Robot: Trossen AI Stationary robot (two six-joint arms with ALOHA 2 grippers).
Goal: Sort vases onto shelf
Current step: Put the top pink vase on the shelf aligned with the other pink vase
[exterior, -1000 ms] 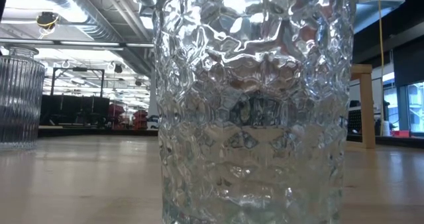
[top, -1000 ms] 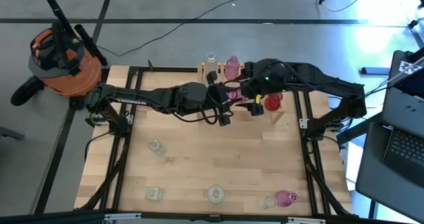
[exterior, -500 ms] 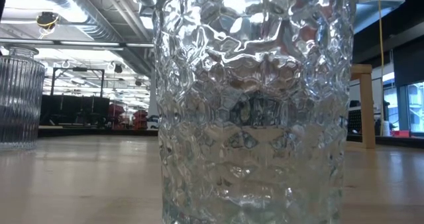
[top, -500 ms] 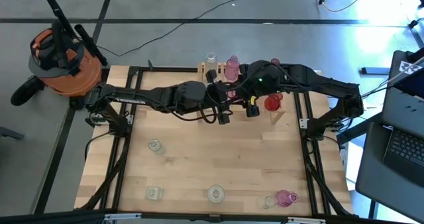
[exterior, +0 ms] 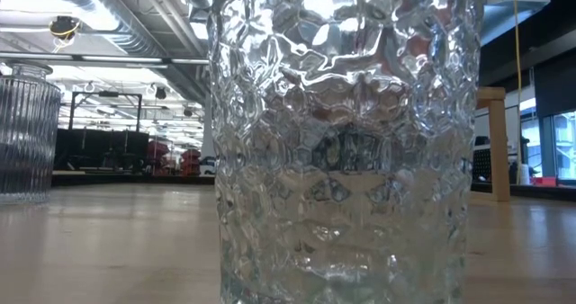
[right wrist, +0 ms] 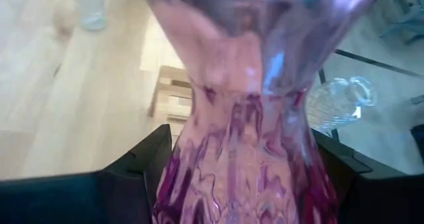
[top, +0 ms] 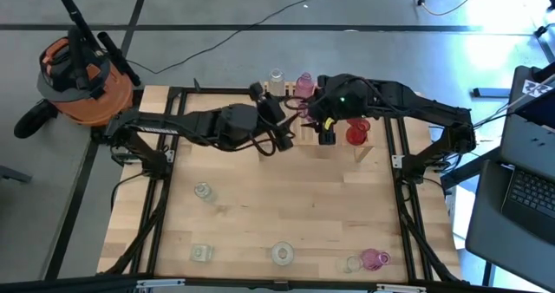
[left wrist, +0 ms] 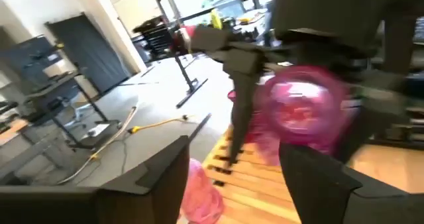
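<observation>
The right gripper (top: 314,120) clamps a waisted pink glass vase (right wrist: 242,118) above the slatted light-wood shelf (left wrist: 248,177). The left gripper (left wrist: 232,164), above that shelf, has its fingers spread wide around nothing.

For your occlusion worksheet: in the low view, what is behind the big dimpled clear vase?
Beside the dimpled clear vase show tabletop, a ribbed clear vase and the room. Directly behind it, only distorted shapes; both arms are hidden.

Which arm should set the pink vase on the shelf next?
Right. The right gripper holds the pink vase between its fingers at the shelf; the left gripper is open and empty.
</observation>
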